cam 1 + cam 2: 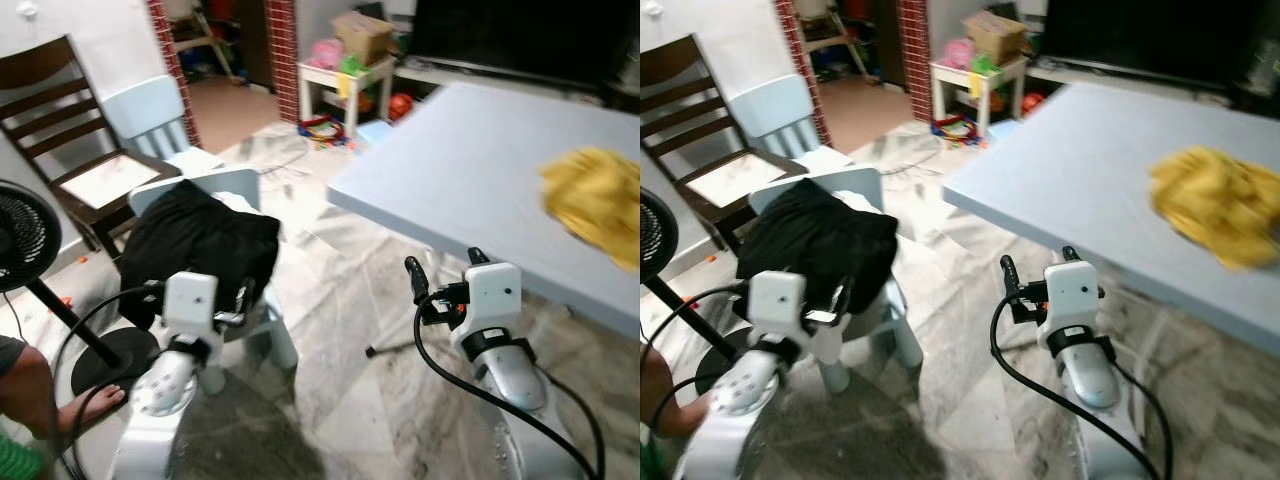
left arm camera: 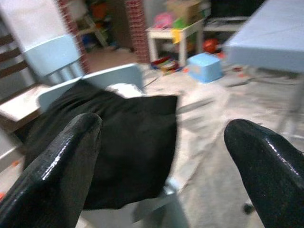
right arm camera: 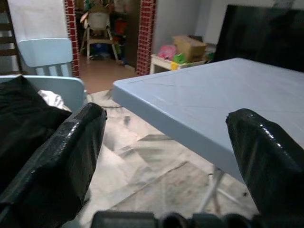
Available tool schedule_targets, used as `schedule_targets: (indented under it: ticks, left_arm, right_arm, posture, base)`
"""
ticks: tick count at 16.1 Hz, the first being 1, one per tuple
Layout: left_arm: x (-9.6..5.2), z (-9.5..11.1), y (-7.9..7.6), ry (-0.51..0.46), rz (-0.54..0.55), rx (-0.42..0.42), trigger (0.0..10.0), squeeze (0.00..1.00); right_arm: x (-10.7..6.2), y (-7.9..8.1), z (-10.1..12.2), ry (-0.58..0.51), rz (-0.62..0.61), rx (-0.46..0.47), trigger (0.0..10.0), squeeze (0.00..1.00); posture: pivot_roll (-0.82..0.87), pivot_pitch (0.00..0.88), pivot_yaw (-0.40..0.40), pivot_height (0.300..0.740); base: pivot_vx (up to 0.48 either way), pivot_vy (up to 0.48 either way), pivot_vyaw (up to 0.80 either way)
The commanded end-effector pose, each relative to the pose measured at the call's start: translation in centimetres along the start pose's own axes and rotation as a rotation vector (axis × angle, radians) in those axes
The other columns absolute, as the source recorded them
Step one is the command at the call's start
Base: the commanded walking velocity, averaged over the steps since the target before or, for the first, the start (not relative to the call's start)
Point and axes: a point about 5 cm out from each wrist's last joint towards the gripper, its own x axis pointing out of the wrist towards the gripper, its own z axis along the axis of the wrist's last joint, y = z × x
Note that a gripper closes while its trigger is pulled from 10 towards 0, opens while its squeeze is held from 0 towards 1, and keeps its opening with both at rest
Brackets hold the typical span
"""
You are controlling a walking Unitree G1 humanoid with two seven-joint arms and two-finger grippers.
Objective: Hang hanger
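Nearest, the left gripper (image 2: pixel 161 156) hovers with its fingers spread wide and nothing between them, aimed at a black garment (image 1: pixel 200 245) draped over the seat of a small pale blue chair (image 1: pixel 215 185). The right gripper (image 3: pixel 166 161), fingers likewise apart and empty, sits low beside the edge of the pale blue tabletop (image 1: pixel 470 150). Farther along that tabletop lies a crumpled yellow cloth (image 1: pixel 595 200); no hanger can be made out, so its position and direction cannot be told.

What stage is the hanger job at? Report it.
Nothing looks done: I cannot make out a hanger. Both hands are open and empty, the left hand facing the black garment draped on the small blue chair, the right hand near the blue table. Finding, gripping and hanging remain.
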Motion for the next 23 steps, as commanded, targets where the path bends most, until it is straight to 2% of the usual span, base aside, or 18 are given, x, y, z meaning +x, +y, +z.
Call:
schedule_targets:
  ticks: [1, 5, 8, 11, 16, 21, 23]
  left_arm:
    - [0.0, 0.5, 0.1, -0.032, 0.007, -0.001, 10.0, 0.00]
    - [-0.1, 0.1, 0.3, -0.038, 0.000, 0.026, 10.0, 0.00]
    - [0.1, 0.1, 1.4, -0.049, 0.000, 0.051, 10.0, 0.00]
    - [0.3, 0.2, 1.5, -0.050, 0.005, 0.068, 10.0, 0.00]
    - [-0.6, -0.6, 0.7, -0.028, 0.014, 0.046, 10.0, 0.00]
    - [-0.4, -0.6, 1.1, -0.033, 0.027, 0.061, 10.0, 0.00]
    - [-0.4, -0.7, 1.1, -0.029, 0.029, 0.066, 10.0, 0.00]
  right_arm:
    - [-0.5, -1.5, 0.1, -0.007, -0.060, -0.013, 10.0, 0.00]
    - [-0.8, -2.7, -0.5, -0.005, -0.122, -0.041, 10.0, 0.00]
    - [-1.0, -3.5, -0.9, -0.013, -0.183, -0.075, 10.0, 0.00]
    - [-1.2, -2.7, -1.2, 0.002, -0.136, -0.127, 10.0, 0.00]
    - [-2.0, -2.3, -2.0, 0.031, -0.094, -0.141, 10.0, 0.00]
    - [-1.5, -2.6, -1.6, 0.018, -0.116, -0.136, 10.0, 0.00]
    - [-1.5, -2.4, -1.9, 0.033, -0.103, -0.167, 10.0, 0.00]
  posture:
    - [-0.01, 0.000, 0.034, 0.740]
    - [0.02, 0.000, 0.084, 0.740]
    - [0.03, 0.000, 0.109, 0.740]
    - [0.02, 0.000, 0.095, 0.740]
    - [0.01, 0.000, 0.067, 0.740]
    - [0.00, 0.000, 0.055, 0.740]
    - [0.00, 0.000, 0.050, 0.740]
  base:
    - [0.000, 0.000, 0.00]
    - [0.000, 0.000, 0.00]
    - [0.000, 0.000, 0.00]
    - [0.000, 0.000, 0.00]
    - [0.000, 0.000, 0.74]
    - [0.000, 0.000, 0.00]
    - [0.000, 0.000, 0.00]
